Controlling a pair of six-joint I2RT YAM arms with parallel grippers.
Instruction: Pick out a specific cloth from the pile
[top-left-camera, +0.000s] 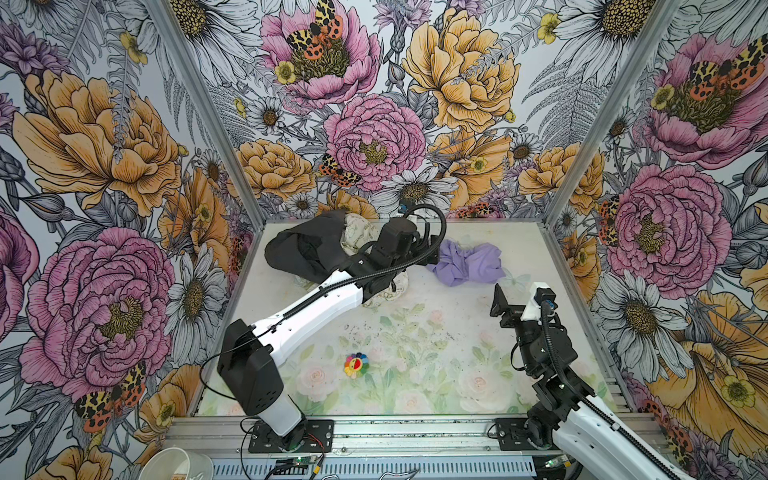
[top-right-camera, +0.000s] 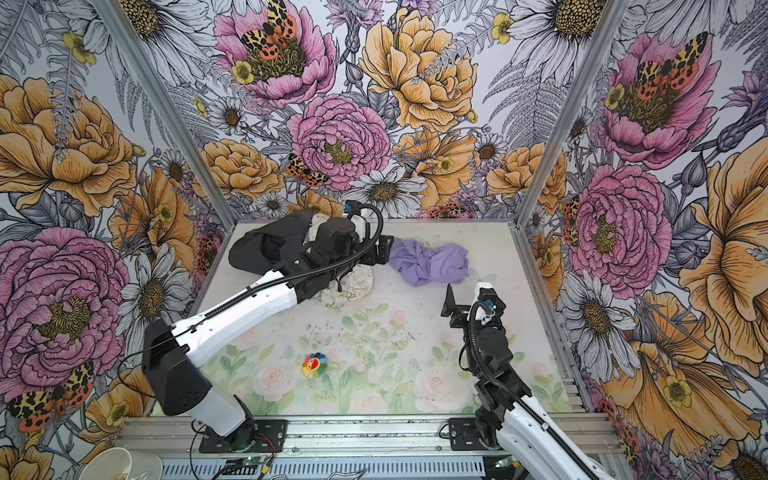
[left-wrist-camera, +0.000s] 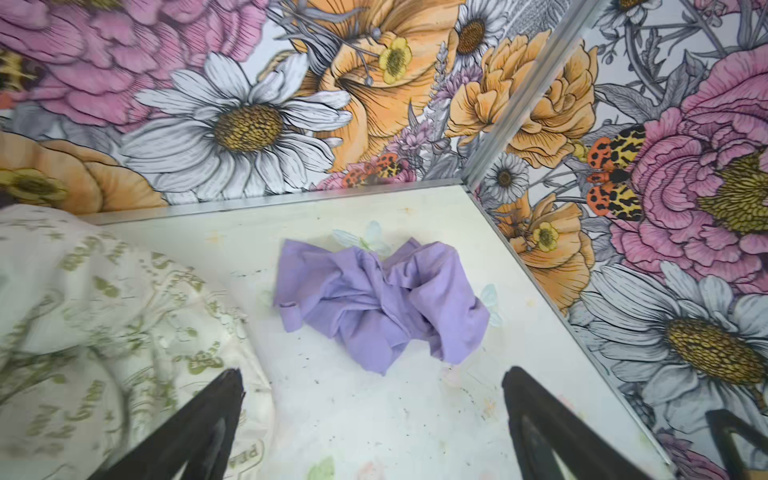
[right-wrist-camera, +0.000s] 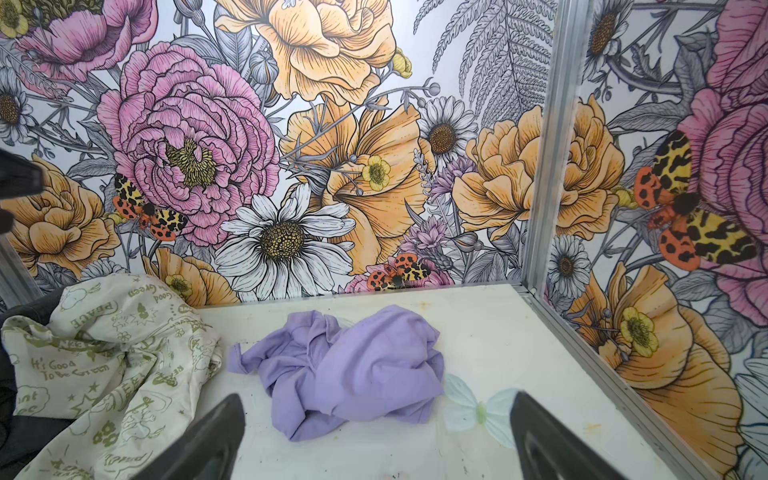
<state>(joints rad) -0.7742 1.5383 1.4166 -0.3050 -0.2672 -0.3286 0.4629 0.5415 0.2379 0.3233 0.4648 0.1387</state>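
Observation:
The lavender cloth (top-left-camera: 469, 264) (top-right-camera: 430, 264) lies crumpled by itself on the table, right of the pile. In the pile, a dark grey-black cloth (top-left-camera: 303, 249) lies over a cream cloth (top-left-camera: 386, 291) with olive print. My left gripper (top-left-camera: 432, 253) (left-wrist-camera: 372, 374) hovers open and empty at the cloth's (left-wrist-camera: 374, 299) left edge, between it and the pile. My right gripper (top-left-camera: 515, 303) (right-wrist-camera: 378, 398) stands open and empty a little nearer than the cloth (right-wrist-camera: 353, 365), pointed at it.
A small rainbow flower toy (top-left-camera: 356, 365) sits on the pale floral table (top-left-camera: 415, 332) near the front. Flowered walls with metal posts (top-left-camera: 557, 208) close in the back and sides. A plastic cup (top-left-camera: 176, 465) stands outside the front rail.

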